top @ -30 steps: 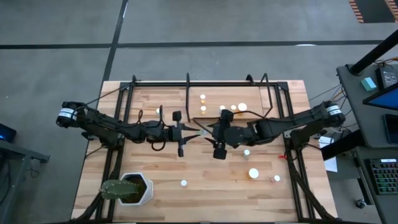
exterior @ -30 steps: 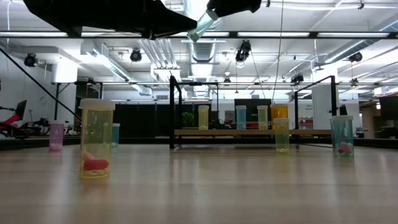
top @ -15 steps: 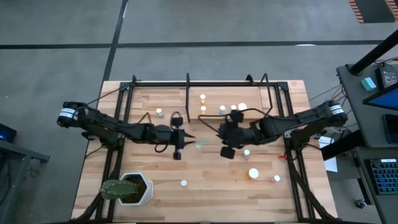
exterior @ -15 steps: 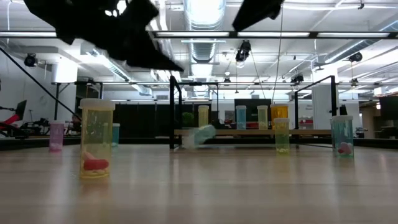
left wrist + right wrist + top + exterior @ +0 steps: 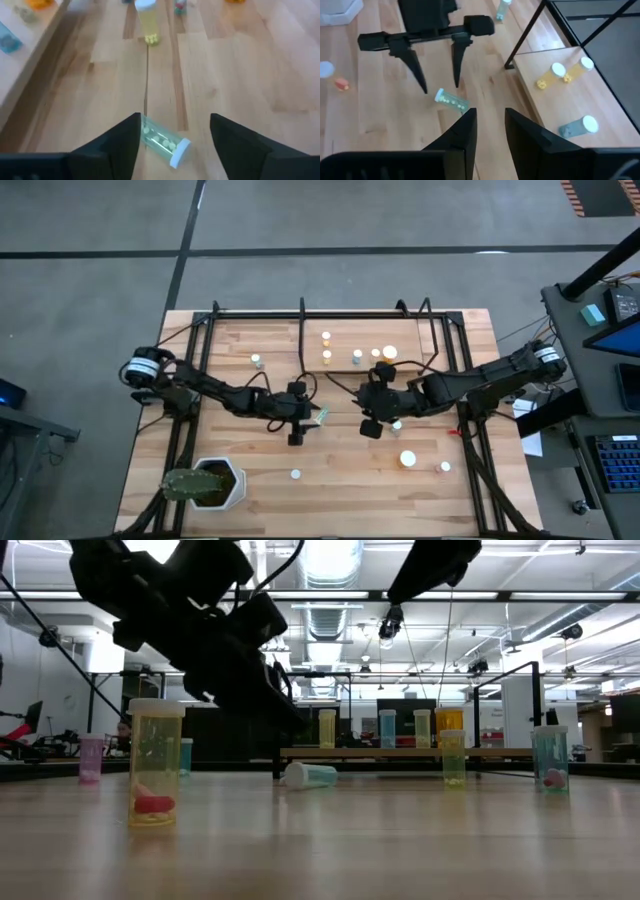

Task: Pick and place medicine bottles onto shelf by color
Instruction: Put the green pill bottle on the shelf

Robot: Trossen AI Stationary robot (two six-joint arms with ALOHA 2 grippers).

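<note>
Wooden tabletop [image 5: 240,460] carried the shelf [image 5: 420,355] along its far edge, with several upright bottles standing on that board. A teal-green bottle [image 5: 321,416] lay on its side on the table, just in front of the shelf's near-left corner, unheld. Left gripper [image 5: 300,412] hovered directly over this bottle, fingers spread wide; in the left wrist view the bottle [image 5: 161,141] showed between the two fingers, nearer one of them than the other, with its pale cap at one end. Its long axis ran obliquely across the gap between the fingers rather than square to it, so a grasp would likely call for a wrist turn before descent. Right gripper [image 5: 372,412] stood on the far side of the bottle from the left one, near the shelf's front edge, fingers drawn close together and holding nothing. From the right wrist view the bottle [image 5: 451,101] lay ahead, between both grippers. The left arm was judged the nearer.
</note>
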